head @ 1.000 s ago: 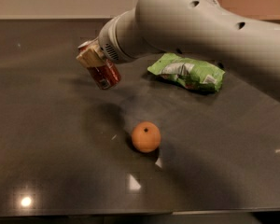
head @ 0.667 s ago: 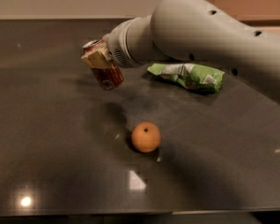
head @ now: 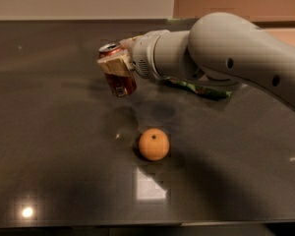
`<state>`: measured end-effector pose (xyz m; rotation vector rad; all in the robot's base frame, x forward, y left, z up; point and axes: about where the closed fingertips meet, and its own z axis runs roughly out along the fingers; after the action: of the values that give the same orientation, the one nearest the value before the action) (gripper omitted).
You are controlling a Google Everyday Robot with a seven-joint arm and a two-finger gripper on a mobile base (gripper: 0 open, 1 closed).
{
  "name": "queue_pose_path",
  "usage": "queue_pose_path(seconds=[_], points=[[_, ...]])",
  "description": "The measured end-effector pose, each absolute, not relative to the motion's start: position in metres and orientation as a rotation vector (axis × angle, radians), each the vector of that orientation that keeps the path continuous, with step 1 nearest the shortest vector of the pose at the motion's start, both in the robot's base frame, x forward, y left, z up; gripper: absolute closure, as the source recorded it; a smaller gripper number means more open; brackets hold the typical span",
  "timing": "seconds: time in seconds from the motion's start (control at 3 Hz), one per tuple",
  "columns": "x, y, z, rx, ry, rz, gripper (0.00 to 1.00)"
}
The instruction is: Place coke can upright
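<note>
The coke can (head: 120,80) is red with a silver top and hangs above the dark table (head: 54,146), tilted a little with its top to the upper left. My gripper (head: 116,65) is shut on the coke can around its upper half, with tan fingers (head: 113,65) across the can's side. The grey arm reaches in from the right. The can is above and to the left of the orange.
A round orange (head: 154,144) sits on the table near the middle, below the can. A green snack bag (head: 201,88) lies behind the arm, mostly hidden by it. Light glare spots show on the table's front part.
The arm has moved further over the table and now covers most of the green bag. The can stays gripped, is at about the same height and stands more upright. The orange has not moved.
</note>
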<state>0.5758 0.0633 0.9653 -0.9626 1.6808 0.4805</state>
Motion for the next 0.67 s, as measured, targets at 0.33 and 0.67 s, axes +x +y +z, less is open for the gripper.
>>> queue_pose_path(seconds=[0.33, 0.67], points=[[0.575, 0.046, 0.956, -0.953, 1.640, 0.484, 1.00], [0.573, 0.032, 0.947, -0.967, 1.598, 0.463, 1.00]])
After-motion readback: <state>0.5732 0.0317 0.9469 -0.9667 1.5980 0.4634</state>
